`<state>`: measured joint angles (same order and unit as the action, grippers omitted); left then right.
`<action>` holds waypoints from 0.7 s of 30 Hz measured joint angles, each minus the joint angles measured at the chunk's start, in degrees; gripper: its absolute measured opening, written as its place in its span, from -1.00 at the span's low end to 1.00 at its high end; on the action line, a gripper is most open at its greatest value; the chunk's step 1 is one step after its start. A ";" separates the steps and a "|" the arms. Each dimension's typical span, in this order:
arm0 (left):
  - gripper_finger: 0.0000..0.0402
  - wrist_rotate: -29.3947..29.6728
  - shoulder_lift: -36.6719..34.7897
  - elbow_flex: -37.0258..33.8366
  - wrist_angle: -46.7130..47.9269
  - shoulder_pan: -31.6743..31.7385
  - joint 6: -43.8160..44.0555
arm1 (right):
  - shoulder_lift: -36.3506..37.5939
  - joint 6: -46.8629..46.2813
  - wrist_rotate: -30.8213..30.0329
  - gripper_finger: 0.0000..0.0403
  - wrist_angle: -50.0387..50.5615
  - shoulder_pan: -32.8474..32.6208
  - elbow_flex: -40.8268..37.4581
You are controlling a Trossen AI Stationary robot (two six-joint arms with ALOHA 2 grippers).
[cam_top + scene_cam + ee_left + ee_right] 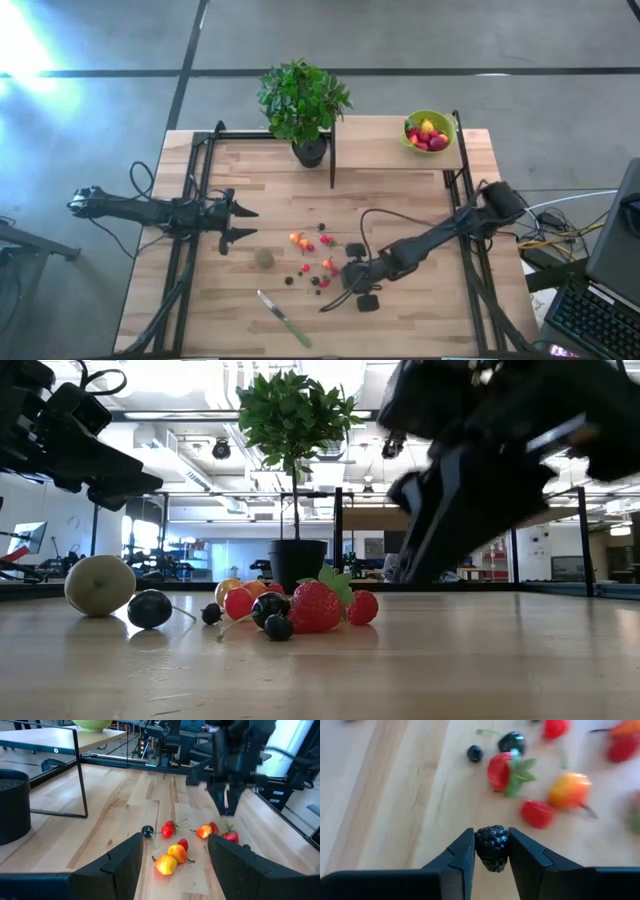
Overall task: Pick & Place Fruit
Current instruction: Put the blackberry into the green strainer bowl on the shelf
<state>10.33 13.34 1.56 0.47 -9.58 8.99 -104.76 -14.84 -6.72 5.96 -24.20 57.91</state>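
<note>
Small toy fruits lie loose on the wooden table (400, 330): red and orange berries (303, 241), dark berries (289, 281), a strawberry (316, 606) and a dull-green ball (264, 258). My right gripper (491, 851) hangs over the right side of this cluster, shut on a blackberry (491, 847); it also shows as my right gripper (347, 275) from above. My left gripper (240, 225) waits open at the table's left, pointing at the fruit, as does my left gripper (172, 865). My right gripper pinches the blackberry between its two fingers (462, 855), one on each side (479, 845), at their free ends. The fingers slant down from the table's right. The berry appears to be held clear of the wood, with its far end about level with the fingertips.
A lime-green bowl (445, 135) holding some fruit stands on a raised shelf at the far right. A potted plant (303, 100) stands at the far middle, beside a black frame post (332, 150). A green-handled knife (283, 318) lies near the front edge.
</note>
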 joint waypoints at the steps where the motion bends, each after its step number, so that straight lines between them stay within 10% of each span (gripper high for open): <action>1: 0.14 0.00 0.00 0.02 0.00 0.00 0.00 | 1.52 0.01 -1.32 -0.55 2.07 0.08 0.00; 11: 0.14 0.02 0.00 0.00 0.00 0.00 0.00 | 23.73 -0.09 -21.51 -0.48 24.82 3.92 0.04; 21: 0.14 0.00 0.00 0.00 0.00 0.01 0.00 | 43.84 9.06 -23.40 -0.53 30.07 20.48 0.04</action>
<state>10.33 13.34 1.56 0.47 -9.58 8.99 -60.92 -5.78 -30.12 36.02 -3.73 57.95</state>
